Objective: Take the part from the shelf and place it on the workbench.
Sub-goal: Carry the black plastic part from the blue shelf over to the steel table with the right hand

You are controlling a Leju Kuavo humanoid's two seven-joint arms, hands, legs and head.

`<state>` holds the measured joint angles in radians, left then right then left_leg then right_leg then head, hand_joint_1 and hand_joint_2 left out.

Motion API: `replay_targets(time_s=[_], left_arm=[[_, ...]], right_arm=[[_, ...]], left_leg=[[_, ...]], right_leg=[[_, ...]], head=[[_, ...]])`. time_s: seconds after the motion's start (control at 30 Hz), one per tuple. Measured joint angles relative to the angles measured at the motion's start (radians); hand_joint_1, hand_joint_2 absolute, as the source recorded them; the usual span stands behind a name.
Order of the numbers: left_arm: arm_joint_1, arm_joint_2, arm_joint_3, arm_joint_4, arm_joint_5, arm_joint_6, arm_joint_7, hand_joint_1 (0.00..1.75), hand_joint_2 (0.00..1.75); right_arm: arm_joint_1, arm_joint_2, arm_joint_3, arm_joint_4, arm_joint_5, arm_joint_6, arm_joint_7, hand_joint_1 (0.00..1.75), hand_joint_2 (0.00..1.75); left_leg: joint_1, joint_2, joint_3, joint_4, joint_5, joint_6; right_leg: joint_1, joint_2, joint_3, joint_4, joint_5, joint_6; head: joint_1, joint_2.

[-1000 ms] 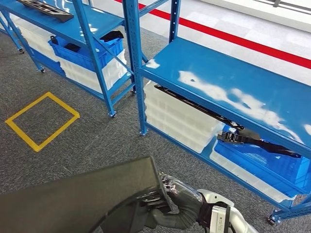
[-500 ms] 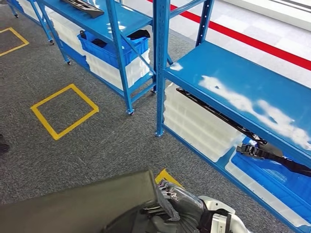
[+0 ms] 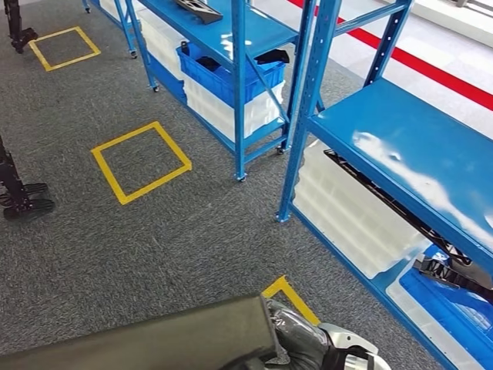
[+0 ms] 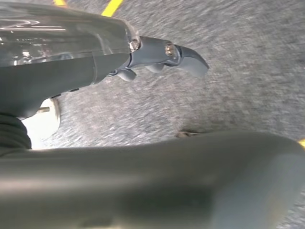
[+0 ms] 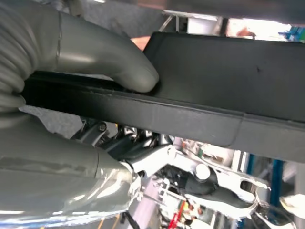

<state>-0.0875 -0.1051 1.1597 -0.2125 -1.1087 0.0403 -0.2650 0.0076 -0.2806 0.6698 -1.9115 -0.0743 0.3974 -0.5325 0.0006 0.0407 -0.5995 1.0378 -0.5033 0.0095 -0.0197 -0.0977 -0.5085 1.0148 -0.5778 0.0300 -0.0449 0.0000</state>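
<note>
**Carrying the part to the table**

The part (image 3: 145, 343), a long dark panel, lies across the lower head view, over the carpet (image 3: 145, 247) and clear of the shelf (image 3: 407, 154). No table is visible, so the step in hand is judged to be transport: keep the part level and turn slowly.

Left robot hand (image 4: 162, 55): its fingers and thumb are apart over the carpet; it holds nothing.

Right robot hand (image 3: 296, 343): closed on the part's end, thumb (image 5: 107, 57) pressed on its face.

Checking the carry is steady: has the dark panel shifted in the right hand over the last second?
No. The dark panel sits against the right hand as before; only the camera swung.
</note>
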Motion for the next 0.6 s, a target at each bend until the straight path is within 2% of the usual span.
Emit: replay_targets(time_s=[0.07,0.1,0.13,0.17,0.2,0.23,0.27,0.3,0.33,0.37,0.4,0.43,0.5,0.53,0.6], left_arm=[[0.005,-0.004,0.000,0.000,-0.001,0.001,0.001,0.00,1.75],[0.004,-0.005,0.000,0.000,-0.002,0.002,-0.001,0.00,1.75],[0.002,-0.006,0.000,0.000,-0.002,0.001,-0.004,0.00,1.75],[0.000,-0.007,0.000,0.000,-0.002,0.001,-0.006,0.00,1.75],[0.000,-0.008,0.000,0.000,-0.002,0.001,-0.009,0.00,1.75],[0.000,-0.009,0.000,0.000,-0.002,0.000,-0.011,0.00,1.75],[0.000,-0.009,0.000,0.000,0.000,0.001,-0.013,0.00,1.75],[0.000,-0.009,0.000,0.000,0.002,0.001,-0.016,0.00,1.75],[-0.001,-0.010,0.000,0.000,0.004,0.002,-0.019,0.00,1.75],[-0.002,-0.009,0.000,0.000,0.008,0.003,-0.022,0.00,1.75],[-0.004,-0.009,0.000,0.000,0.012,0.005,-0.024,0.00,1.75],[-0.005,-0.008,0.000,0.000,0.017,0.007,-0.026,0.00,1.75],[-0.004,-0.006,0.002,0.000,0.025,0.010,-0.029,0.00,1.75],[-0.002,-0.004,0.002,0.000,0.028,0.009,-0.030,0.00,1.75],[-0.004,-0.002,0.003,0.000,0.030,0.006,-0.032,0.00,1.75]], right_arm=[[0.005,-0.007,0.000,-0.004,0.000,-0.001,0.000,1.75,1.75],[0.008,-0.011,0.000,-0.006,0.000,-0.002,0.000,1.75,1.75],[0.009,-0.014,0.000,-0.007,-0.001,-0.002,0.000,1.75,1.75],[0.011,-0.017,0.000,-0.008,-0.001,-0.001,0.000,1.75,1.75],[0.011,-0.019,0.000,-0.008,-0.001,0.000,0.001,1.75,1.75],[0.011,-0.020,0.000,-0.008,-0.001,0.001,0.001,1.75,1.75],[0.009,-0.020,0.000,-0.007,-0.001,0.003,0.001,1.75,1.75],[0.006,-0.020,0.000,-0.007,-0.002,0.005,0.001,1.75,1.75],[0.002,-0.020,0.000,-0.007,-0.003,0.008,0.001,1.75,1.75],[-0.004,-0.020,0.000,-0.006,-0.005,0.011,0.001,1.75,1.75],[-0.011,-0.020,0.001,-0.005,-0.008,0.015,0.002,1.75,1.75],[-0.018,-0.020,0.001,-0.004,-0.012,0.019,0.003,1.75,1.75],[-0.032,-0.019,0.001,0.000,-0.022,0.026,0.006,1.75,1.75],[-0.040,-0.019,0.001,0.003,-0.026,0.029,0.008,1.75,1.75],[-0.049,-0.018,0.001,0.006,-0.032,0.032,0.011,1.75,1.75]], left_leg=[[0.003,-0.014,0.004,-0.008,0.003,0.015],[0.005,-0.021,0.007,-0.011,0.005,0.022],[0.004,-0.029,0.007,-0.011,0.004,0.026],[0.002,-0.038,0.007,-0.011,0.004,0.029],[0.000,-0.048,0.008,-0.011,0.003,0.030],[-0.002,-0.059,0.009,-0.011,0.002,0.032],[-0.003,-0.070,0.011,-0.010,0.002,0.032],[-0.004,-0.082,0.014,-0.010,0.001,0.032],[-0.004,-0.094,0.016,-0.009,-0.001,0.031],[-0.005,-0.106,0.017,-0.006,-0.003,0.028],[-0.005,-0.117,0.015,-0.004,-0.004,0.024],[-0.004,-0.126,0.012,-0.003,-0.004,0.020],[0.000,-0.144,0.009,-0.004,-0.003,0.008],[0.000,-0.142,0.008,-0.002,-0.006,0.003],[-0.001,-0.110,-0.014,0.047,-0.038,-0.007]], right_leg=[[-0.003,0.028,-0.004,0.022,-0.023,0.007],[-0.004,0.052,-0.022,0.063,-0.049,0.008],[-0.003,0.075,-0.052,0.125,-0.080,0.007],[-0.002,0.087,-0.090,0.196,-0.110,0.006],[-0.001,0.091,-0.124,0.255,-0.126,0.005],[0.000,0.093,-0.145,0.284,-0.123,0.004],[0.001,0.095,-0.147,0.272,-0.099,0.002],[0.001,0.100,-0.129,0.221,-0.058,0.000],[0.001,0.115,-0.103,0.151,-0.015,-0.003],[0.000,0.134,-0.078,0.086,0.016,-0.006],[0.000,0.151,-0.060,0.041,0.035,-0.008],[0.001,0.162,-0.053,0.020,0.039,-0.010],[0.003,0.151,-0.049,0.016,0.038,-0.018],[0.002,0.140,-0.046,0.013,0.039,-0.023],[-0.002,0.114,-0.040,0.008,0.040,-0.034]], head=[[0.000,0.000],[0.000,0.000],[0.001,0.000],[0.001,0.000],[0.001,0.000],[0.001,0.000],[0.001,0.000],[0.001,0.000],[0.001,0.000],[0.001,0.000],[0.001,0.000],[0.001,0.000],[0.000,0.000],[0.000,0.000],[0.000,0.000]])
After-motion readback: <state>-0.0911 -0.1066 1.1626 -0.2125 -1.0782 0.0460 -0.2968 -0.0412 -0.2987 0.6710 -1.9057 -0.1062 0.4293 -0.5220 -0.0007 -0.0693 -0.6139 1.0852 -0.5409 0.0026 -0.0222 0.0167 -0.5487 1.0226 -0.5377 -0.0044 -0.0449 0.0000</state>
